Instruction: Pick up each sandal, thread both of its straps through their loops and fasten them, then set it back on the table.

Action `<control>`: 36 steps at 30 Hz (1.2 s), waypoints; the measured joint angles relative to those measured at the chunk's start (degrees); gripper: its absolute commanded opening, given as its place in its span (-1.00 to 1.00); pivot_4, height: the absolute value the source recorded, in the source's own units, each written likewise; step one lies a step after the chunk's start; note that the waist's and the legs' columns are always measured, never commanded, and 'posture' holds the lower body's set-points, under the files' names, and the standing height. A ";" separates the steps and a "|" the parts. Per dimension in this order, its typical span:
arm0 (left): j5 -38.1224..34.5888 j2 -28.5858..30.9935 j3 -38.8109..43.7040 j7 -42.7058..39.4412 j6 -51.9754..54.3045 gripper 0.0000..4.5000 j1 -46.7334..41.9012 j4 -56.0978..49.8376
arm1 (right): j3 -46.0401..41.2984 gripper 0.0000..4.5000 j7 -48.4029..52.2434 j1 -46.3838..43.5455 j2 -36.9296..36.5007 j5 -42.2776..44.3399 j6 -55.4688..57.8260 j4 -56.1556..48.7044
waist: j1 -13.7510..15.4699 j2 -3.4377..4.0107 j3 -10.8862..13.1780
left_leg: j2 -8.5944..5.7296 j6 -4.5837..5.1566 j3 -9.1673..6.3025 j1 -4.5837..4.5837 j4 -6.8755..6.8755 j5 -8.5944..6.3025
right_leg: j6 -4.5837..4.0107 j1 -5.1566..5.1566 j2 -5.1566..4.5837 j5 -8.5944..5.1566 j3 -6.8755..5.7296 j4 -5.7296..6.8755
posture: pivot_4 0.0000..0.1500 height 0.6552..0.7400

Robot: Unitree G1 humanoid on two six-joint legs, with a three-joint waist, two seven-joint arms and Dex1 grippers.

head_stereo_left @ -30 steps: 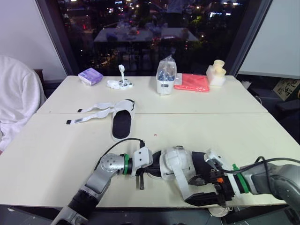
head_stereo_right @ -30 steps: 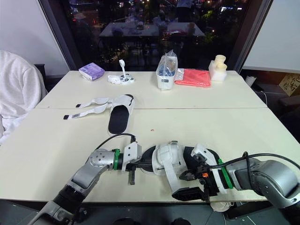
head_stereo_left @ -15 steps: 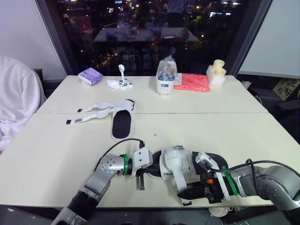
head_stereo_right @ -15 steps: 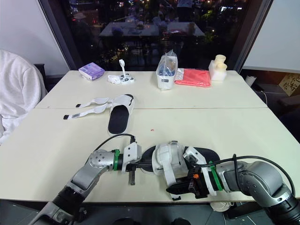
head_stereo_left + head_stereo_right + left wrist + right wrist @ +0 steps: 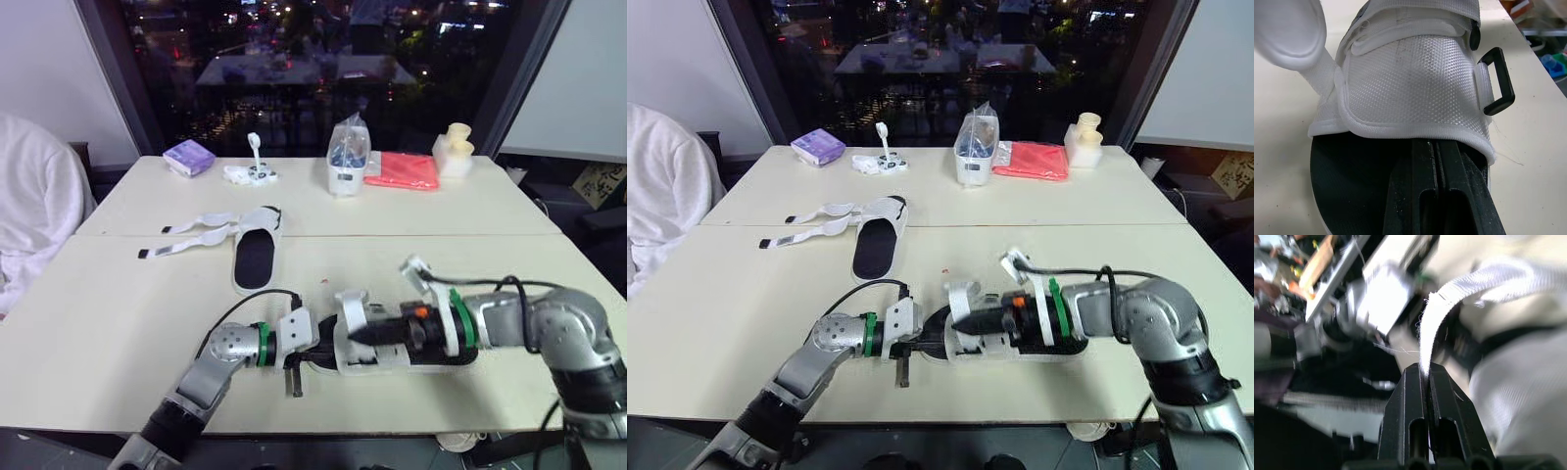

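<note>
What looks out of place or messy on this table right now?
The far sandal lies with both straps splayed flat, unfastened. The strap pinched in the right end effector has a frayed end.

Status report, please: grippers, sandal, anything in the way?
Left gripper shut on near sandal, at its end. Right gripper shut on white strap, not fastened yet. Far sandal straps open. Nothing blocking.

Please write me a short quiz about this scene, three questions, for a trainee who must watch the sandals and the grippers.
1. True or false: the far sandal has its straps fastened.
2. What do the right fingers pinch? A) a strap B) a bottle C) a cloth
3. Fill in: the near sandal is held at one end by the ___ gripper.
Key: 1 false; 2 A; 3 left gripper.
</note>
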 measured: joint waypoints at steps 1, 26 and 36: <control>0.00 0.00 -0.04 -0.05 0.00 -1.00 0.00 -0.07 | -0.33 -0.99 -0.98 -0.43 1.03 0.04 0.72 1.54 | 0.04 0.00 0.00 | -0.02 0.00 0.03 -0.02 0.00 0.00 | 0.00 -0.04 -0.03 0.01 0.00 0.03 | 1.00 1.00; 0.00 0.46 0.06 1.41 0.33 -1.00 1.49 -1.50 | 3.18 -0.99 1.02 2.83 3.40 -10.11 -4.67 0.87 | -0.47 -0.02 -0.04 | -0.04 0.04 0.10 -0.04 0.00 -0.01 | 0.01 -0.13 0.14 0.01 0.00 0.11 | 1.00 1.00; 0.00 0.44 0.05 1.77 0.36 -1.00 1.58 -1.62 | 9.61 -0.99 6.75 3.88 0.42 -19.64 -14.53 -1.17 | -0.51 -0.11 -0.15 | -0.03 0.04 0.10 0.02 0.00 -0.01 | 0.01 -0.08 0.17 0.01 0.00 0.11 | 1.00 1.00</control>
